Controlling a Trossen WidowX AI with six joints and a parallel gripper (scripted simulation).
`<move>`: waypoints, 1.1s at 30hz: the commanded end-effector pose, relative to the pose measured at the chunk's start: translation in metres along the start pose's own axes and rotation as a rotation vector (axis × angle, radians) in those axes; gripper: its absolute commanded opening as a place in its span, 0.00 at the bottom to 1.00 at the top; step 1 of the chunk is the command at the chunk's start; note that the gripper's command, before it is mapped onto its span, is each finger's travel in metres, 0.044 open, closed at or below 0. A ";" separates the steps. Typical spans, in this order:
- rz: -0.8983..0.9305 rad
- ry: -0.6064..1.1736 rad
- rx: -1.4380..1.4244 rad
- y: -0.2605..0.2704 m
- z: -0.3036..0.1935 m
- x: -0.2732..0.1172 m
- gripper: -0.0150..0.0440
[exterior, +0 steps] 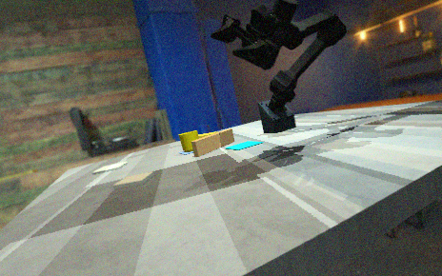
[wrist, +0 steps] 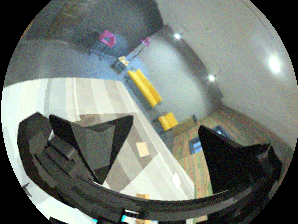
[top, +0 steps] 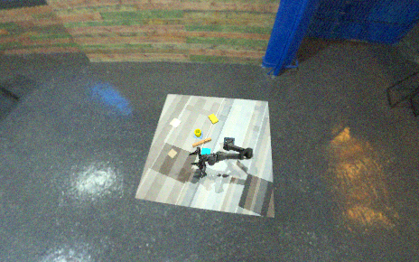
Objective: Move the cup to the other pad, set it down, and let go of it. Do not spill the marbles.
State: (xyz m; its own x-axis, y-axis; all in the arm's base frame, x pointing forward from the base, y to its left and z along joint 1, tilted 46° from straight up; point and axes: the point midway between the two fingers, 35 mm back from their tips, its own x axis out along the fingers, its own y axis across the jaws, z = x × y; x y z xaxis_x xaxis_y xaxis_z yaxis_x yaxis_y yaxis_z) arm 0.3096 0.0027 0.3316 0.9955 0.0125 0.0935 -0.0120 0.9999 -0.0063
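Well, I see my gripper (top: 197, 155) hanging wide open and empty; the cup (top: 198, 133) sits apart at twelve o'clock.

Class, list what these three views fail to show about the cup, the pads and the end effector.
- Marbles: top view, cup too small; exterior view, its rim hides the inside.
- Pad under the cup: exterior view, mostly hidden by the wooden block.
- Cup in the wrist view: not discernible, fisheye blur.
- End effector: open and raised; top view too small for its fingers.
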 end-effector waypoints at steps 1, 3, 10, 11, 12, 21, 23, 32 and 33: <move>-0.001 0.011 -0.009 -0.001 -0.002 0.002 0.89; -0.003 0.097 -0.077 -0.007 -0.019 0.014 0.80; 0.084 0.549 -0.346 -0.052 -0.119 0.052 0.54; 0.112 0.609 -0.373 -0.058 -0.134 0.053 0.54; 0.144 0.668 -0.395 -0.064 -0.148 0.054 0.54; 0.536 1.058 -0.427 -0.112 -0.263 0.031 0.54; 0.635 1.097 -0.398 -0.118 -0.282 0.021 0.54; 1.017 1.083 -0.139 -0.140 -0.349 -0.030 0.54; 1.047 1.064 -0.101 -0.141 -0.355 -0.035 0.54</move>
State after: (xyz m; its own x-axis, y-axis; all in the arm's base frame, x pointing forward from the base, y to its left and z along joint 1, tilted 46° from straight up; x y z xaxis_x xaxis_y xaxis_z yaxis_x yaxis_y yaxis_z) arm 0.3186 -0.1359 -0.0114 0.1652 0.5659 -0.8077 -0.7703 0.5855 0.2527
